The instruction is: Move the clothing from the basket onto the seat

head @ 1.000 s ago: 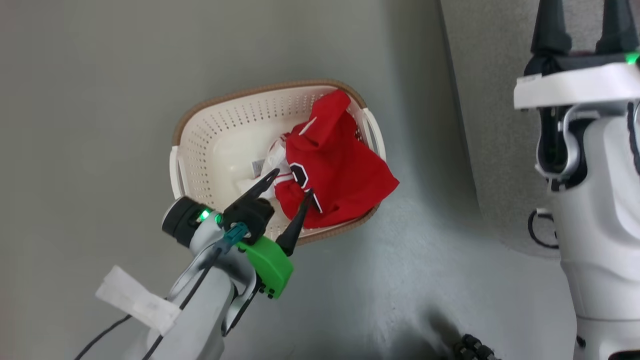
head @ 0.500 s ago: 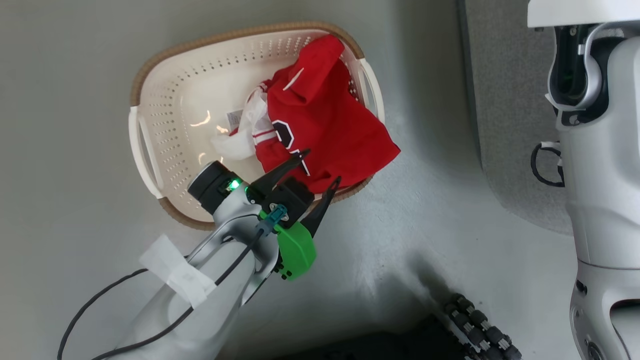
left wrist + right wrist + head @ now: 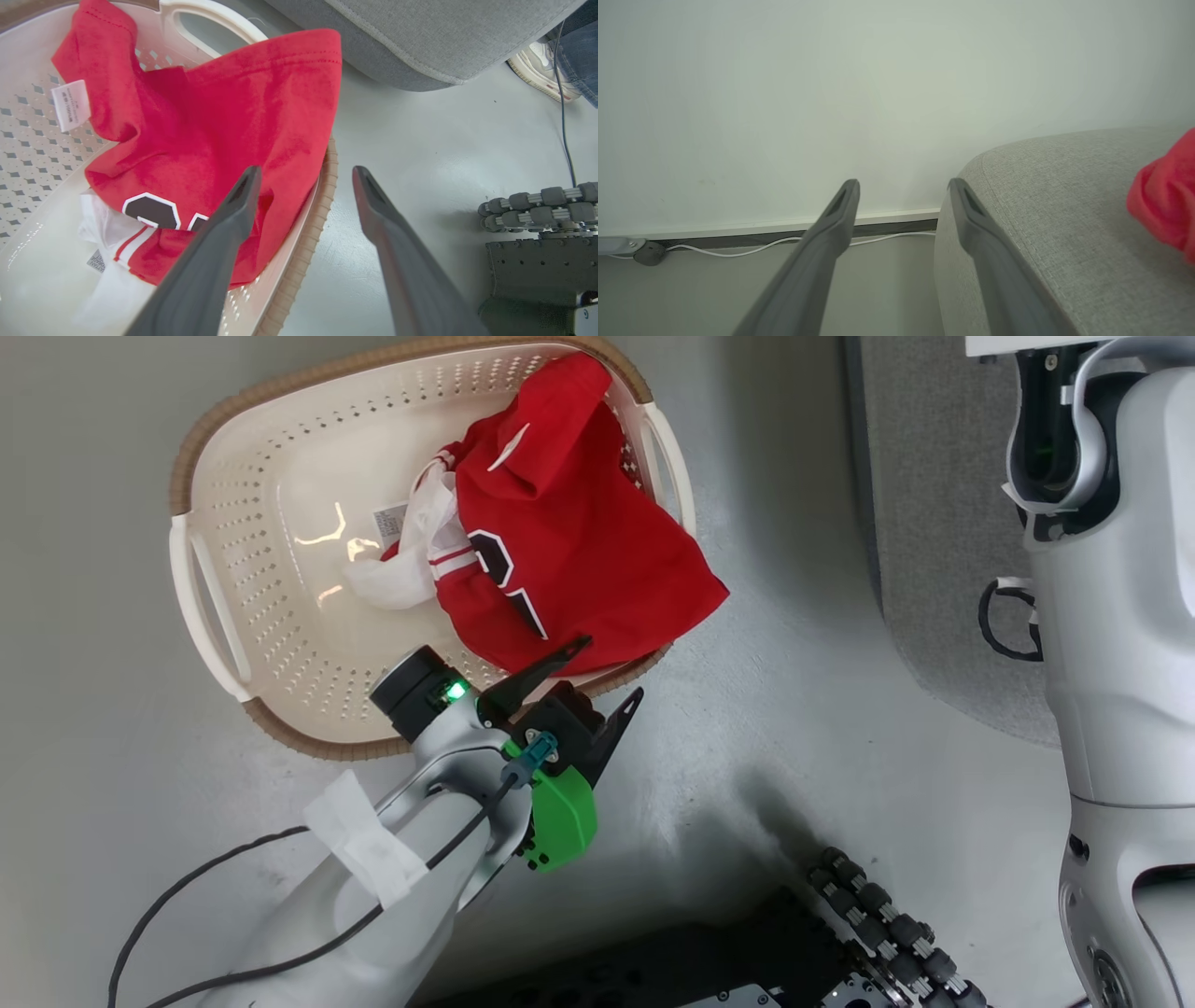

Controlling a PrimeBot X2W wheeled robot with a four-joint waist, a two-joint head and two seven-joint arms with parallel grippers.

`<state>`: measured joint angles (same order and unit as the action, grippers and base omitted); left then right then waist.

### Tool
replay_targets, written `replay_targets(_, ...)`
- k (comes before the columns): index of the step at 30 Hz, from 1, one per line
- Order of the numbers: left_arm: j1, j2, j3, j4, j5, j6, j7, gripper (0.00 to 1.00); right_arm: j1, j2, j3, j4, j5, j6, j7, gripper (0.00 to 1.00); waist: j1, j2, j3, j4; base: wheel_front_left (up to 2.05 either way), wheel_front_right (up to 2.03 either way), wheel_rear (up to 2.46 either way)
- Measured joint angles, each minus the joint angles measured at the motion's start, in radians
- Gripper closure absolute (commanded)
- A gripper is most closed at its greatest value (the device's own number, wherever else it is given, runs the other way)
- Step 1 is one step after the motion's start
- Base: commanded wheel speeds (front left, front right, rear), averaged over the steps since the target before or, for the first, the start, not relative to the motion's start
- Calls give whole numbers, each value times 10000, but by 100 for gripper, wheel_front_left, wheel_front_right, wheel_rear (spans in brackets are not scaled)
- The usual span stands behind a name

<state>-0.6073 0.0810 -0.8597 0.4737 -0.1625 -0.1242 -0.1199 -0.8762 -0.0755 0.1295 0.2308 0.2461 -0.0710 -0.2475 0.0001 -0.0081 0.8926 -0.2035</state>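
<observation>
left gripper (image 3: pixel 613 665): spread wide, empty, above basket (image 3: pixel 177 476) rim | clothing (image 3: pixel 569 541): just ahead, left of tips, stretching away lengthwise | right gripper (image 3: pixel 901 184): spread, farther, by seat (image 3: pixel 1064 196)

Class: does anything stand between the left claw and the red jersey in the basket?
Nothing visible does. The open left claw hangs by the basket rim, where the red jersey drapes over it; one finger overlaps the cloth, the other is over the floor.
</observation>
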Motion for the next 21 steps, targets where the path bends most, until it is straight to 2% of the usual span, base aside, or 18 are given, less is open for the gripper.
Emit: replay_targets(21,-1065,-86,-543,1461,-270,0,-188,0,-703,136,600,472,104,90,-71,0,0,0,396,-583,0,0,0)
